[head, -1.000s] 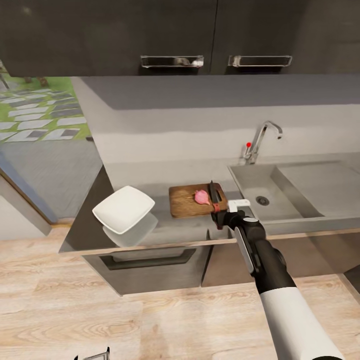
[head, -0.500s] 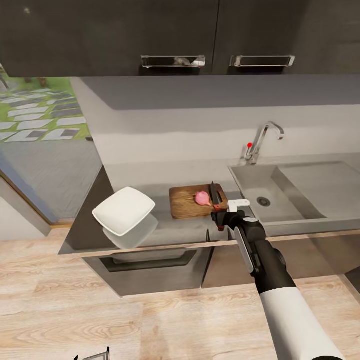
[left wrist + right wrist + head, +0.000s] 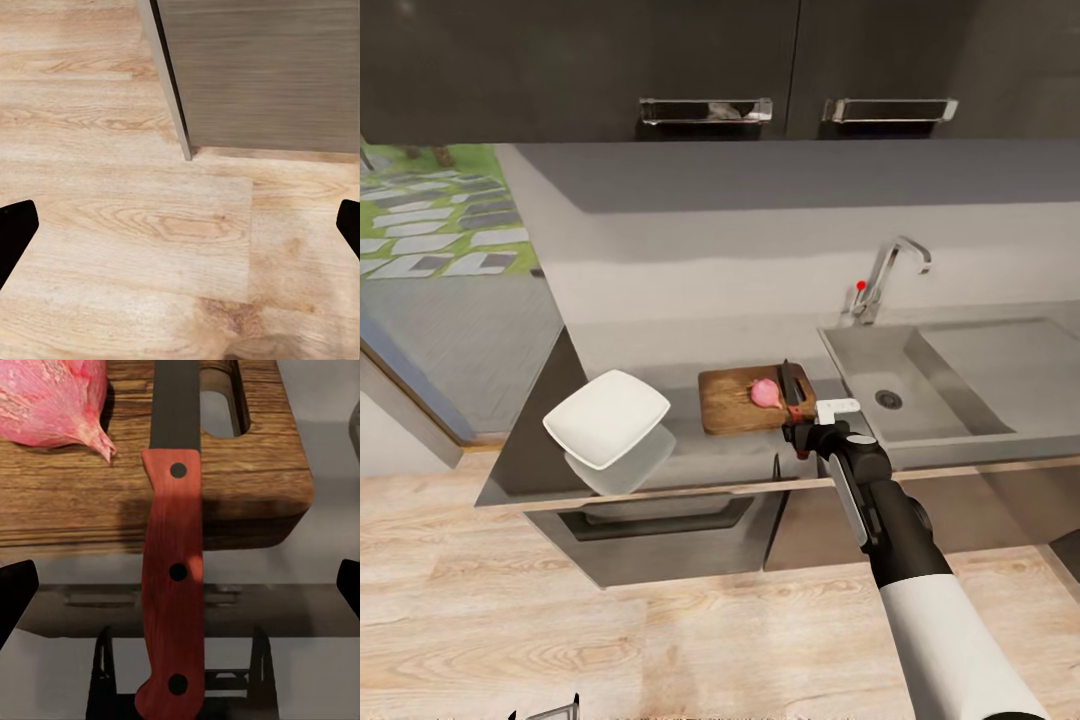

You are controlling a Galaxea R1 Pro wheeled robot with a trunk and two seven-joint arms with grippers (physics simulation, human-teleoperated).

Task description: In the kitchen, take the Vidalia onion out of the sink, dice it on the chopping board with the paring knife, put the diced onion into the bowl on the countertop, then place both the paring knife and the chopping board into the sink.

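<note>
The chopping board point(image 3: 755, 399) lies flat on the grey countertop point(image 3: 720, 455), and everything else can be placed from it. On the board rests the pink Vidalia onion point(image 3: 765, 394), whole, toward the board's sink-side half; just beside the onion, on the side nearer the sink point(image 3: 960, 380), lies the paring knife point(image 3: 791, 388), its dark blade across the board and its red handle point(image 3: 174, 585) jutting past the board's front edge over the counter. The right gripper point(image 3: 800, 438) sits at the front of the board, right at the handle's end; in the right wrist view its two dark fingertips point(image 3: 15, 596) stand wide apart on either side of the handle, not clasping it. The sink basin adjoins the board on its far side from the bowl point(image 3: 607, 417), with the chrome faucet point(image 3: 885, 275) behind it. The white bowl sits on the counter near the board's other end, close to the counter corner, apart from the board. Dark wall cabinets point(image 3: 760, 60) hang above. The left gripper point(image 3: 180, 232) hangs spread open and empty over the wooden floor point(image 3: 127, 247) beside a cabinet corner point(image 3: 184, 150).
</note>
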